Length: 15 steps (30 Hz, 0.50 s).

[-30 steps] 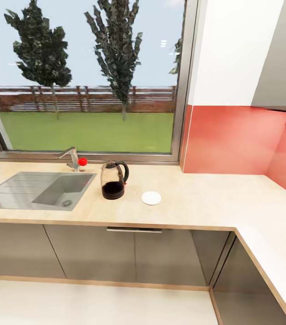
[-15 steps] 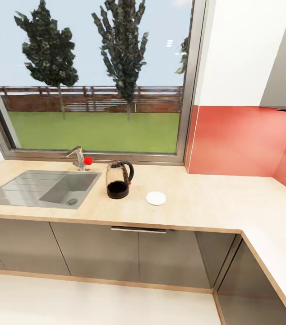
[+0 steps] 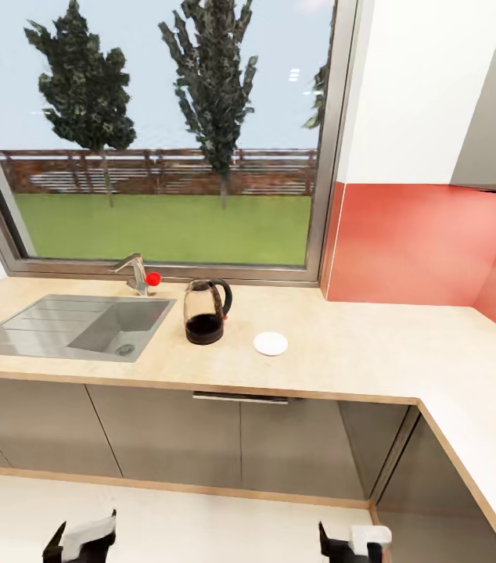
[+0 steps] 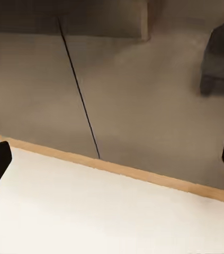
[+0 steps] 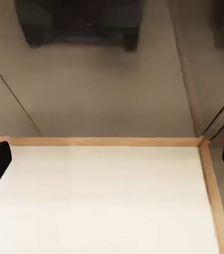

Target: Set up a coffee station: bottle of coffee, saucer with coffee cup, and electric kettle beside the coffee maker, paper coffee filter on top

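Our view has settled since a second ago, both grippers, left (image 3: pixel 84 539) and right (image 3: pixel 354 541), now enter at bottom, fingers spread empty; kettle (image 3: pixel 205 311) and saucer (image 3: pixel 271 343) await centre-frame.

The kitchen countertop (image 3: pixel 342 356) runs under a window (image 3: pixel 162 133) and turns a corner at the right. A sink (image 3: pixel 68 327) is set into its left part, with a faucet (image 3: pixel 134 274) behind it at the window sill. The electric kettle (image 3: pixel 205 312) stands just right of the sink, and the saucer (image 3: pixel 271 343) lies near the kettle's right, apart from it. Cabinet fronts (image 3: pixel 201 438) sit below the worktop, above the floor (image 3: pixel 201 524).
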Available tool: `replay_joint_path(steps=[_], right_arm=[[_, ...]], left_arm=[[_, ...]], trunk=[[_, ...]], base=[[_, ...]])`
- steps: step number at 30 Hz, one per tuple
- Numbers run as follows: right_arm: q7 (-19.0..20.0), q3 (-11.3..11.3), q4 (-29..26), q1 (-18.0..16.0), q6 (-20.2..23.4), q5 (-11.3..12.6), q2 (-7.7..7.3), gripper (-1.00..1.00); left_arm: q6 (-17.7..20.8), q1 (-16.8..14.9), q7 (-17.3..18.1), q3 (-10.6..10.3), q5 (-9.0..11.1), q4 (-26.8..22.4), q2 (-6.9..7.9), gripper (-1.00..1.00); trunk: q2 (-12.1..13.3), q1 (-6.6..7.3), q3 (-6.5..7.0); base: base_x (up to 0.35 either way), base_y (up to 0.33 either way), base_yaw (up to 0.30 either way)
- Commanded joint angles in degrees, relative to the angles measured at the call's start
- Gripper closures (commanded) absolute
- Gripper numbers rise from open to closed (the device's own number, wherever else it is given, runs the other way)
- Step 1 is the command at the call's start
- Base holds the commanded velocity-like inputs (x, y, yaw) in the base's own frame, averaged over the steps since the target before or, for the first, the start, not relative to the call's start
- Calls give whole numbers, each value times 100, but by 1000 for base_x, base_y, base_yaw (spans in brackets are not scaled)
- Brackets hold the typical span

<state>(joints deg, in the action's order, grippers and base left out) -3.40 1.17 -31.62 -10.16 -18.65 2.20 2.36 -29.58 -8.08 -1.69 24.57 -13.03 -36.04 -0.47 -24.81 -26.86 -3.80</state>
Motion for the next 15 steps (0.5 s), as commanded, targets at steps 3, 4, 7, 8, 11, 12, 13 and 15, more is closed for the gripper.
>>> replay_joint_path(steps=[3,4,7,8,11,12,13,15], right_arm=[[-21,15,-725,-3,-357,26,177,-100],[-21,15,-1064,-3,-389,26,233,-100],[-28,15,-1879,-3,-401,33,343,-100],[-29,15,-2161,-3,-402,33,435,-100],[-36,21,-3391,-3,-384,36,591,-100],[-39,22,-3636,-3,-365,39,600,-100],[-43,23,-3850,-8,-332,40,606,-100],[-51,23,-4184,-46,-130,37,612,-100]], left_arm=[[-57,-317,260,-174,867,-554,-23,-100],[-57,-503,371,-249,1059,-680,-27,-100],[-31,-970,433,-297,1186,-1007,-28,-100],[-4,-1154,431,-300,1196,-1125,-26,-100],[531,-1726,416,-304,1205,-1641,-32,-100],[806,-1803,420,-307,1208,-1808,-35,-100],[1088,-1853,428,-332,1216,-2004,-37,-100],[1599,-1906,445,-439,1288,-2444,-38,-100]], trunk=[[-11,-3,-14],[-11,-3,-14],[-11,-3,-14],[-11,-3,-14],[-11,-3,-14],[-11,-3,-14],[-11,-3,-14],[-11,-3,-14]], base=[[0,0,0],[0,0,0],[0,0,0],[0,0,0],[0,0,0],[0,0,0],[0,0,0],[0,0,0]])
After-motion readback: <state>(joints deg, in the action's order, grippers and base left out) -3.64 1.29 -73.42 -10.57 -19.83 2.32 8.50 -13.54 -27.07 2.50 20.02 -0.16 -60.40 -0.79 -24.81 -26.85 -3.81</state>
